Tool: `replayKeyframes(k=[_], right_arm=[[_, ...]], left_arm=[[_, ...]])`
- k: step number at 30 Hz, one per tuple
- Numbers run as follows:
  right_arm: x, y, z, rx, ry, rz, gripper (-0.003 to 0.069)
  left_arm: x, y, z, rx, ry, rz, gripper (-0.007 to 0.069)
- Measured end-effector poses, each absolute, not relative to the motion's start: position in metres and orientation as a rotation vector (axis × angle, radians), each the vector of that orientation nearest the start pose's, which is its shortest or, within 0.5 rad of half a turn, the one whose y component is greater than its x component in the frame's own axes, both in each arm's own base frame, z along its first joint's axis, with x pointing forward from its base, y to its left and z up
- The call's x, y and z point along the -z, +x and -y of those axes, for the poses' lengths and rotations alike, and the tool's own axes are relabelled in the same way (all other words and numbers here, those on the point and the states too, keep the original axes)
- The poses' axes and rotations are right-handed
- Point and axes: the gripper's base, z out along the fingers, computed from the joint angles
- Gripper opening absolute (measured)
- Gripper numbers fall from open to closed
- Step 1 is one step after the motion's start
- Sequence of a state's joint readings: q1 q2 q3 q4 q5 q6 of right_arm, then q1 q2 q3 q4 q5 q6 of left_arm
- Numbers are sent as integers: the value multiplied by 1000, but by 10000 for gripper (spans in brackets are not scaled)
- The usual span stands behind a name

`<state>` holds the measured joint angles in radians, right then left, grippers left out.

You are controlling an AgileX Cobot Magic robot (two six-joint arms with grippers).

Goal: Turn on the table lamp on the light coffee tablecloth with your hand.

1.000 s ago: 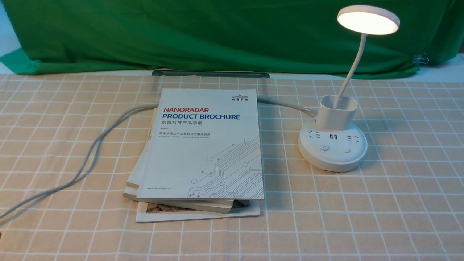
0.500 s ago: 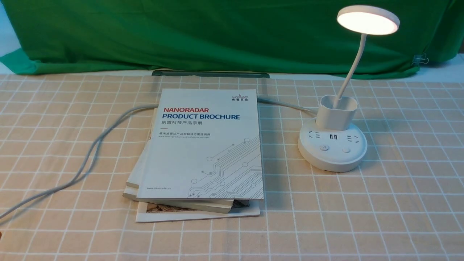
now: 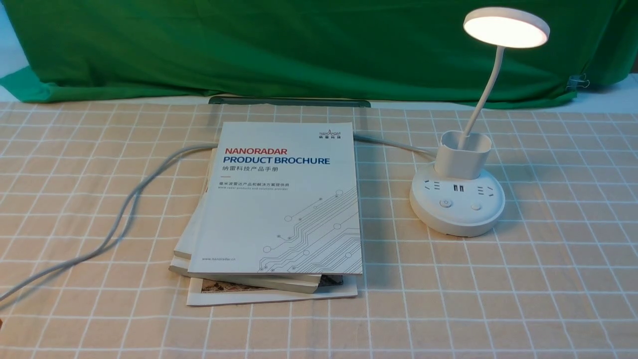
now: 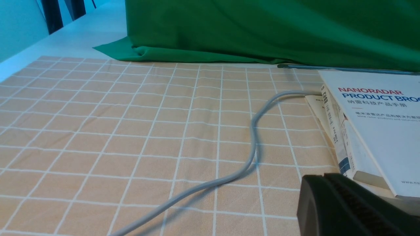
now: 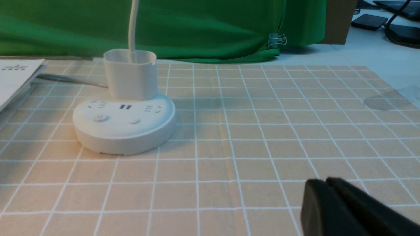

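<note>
Light coffee tablecloth (image 3: pixel 563 279), one, gridded in white, covering the desk beneath and ahead of both your hands. Green backdrop (image 3: pixel 299 50), one, draped beyond the tablecloth, farthest from your hands of the cloths. Table lamp (image 3: pixel 462 159), one, white, upright on the tablecloth, ahead of your right hand and well apart from its fingers; disc head lit, curved neck rising from a cup-shaped holder on a round socketed base. Stack of brochures (image 3: pixel 276 199), one, lying ahead of your hands beside the lamp, "NANORADAR" uppermost. Grey cable (image 3: pixel 134 192), one, crossing the cloth ahead of your left hand and passing by the stack to the lamp. Left hand (image 4: pixel 323 177), black, fingers pressed together, nothing between them. Right hand (image 5: pixel 321 180), likewise black, its fingertips together and pinching nothing. Binder clip (image 3: pixel 578 81), one, on the backdrop's edge, beyond your right hand. Buttons, two: power button (image 3: pixel 445 203) and plain button (image 3: pixel 476 206), on the lamp base's near side, facing up, untouched by your hands.
</note>
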<state>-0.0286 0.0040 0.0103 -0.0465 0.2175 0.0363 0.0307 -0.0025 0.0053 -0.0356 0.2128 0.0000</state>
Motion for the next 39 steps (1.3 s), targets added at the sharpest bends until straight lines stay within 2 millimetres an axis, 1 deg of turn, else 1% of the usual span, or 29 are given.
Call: replayKeyframes(k=[29,39], right_arm=[[-190,56,3,37,24,-1715,134],[-190,56,3,36,25,-1716,150]], left_arm=[[-192,56,-1,9,-50,-1698,21],[-192,56,-1,9,-50,-1698,21]])
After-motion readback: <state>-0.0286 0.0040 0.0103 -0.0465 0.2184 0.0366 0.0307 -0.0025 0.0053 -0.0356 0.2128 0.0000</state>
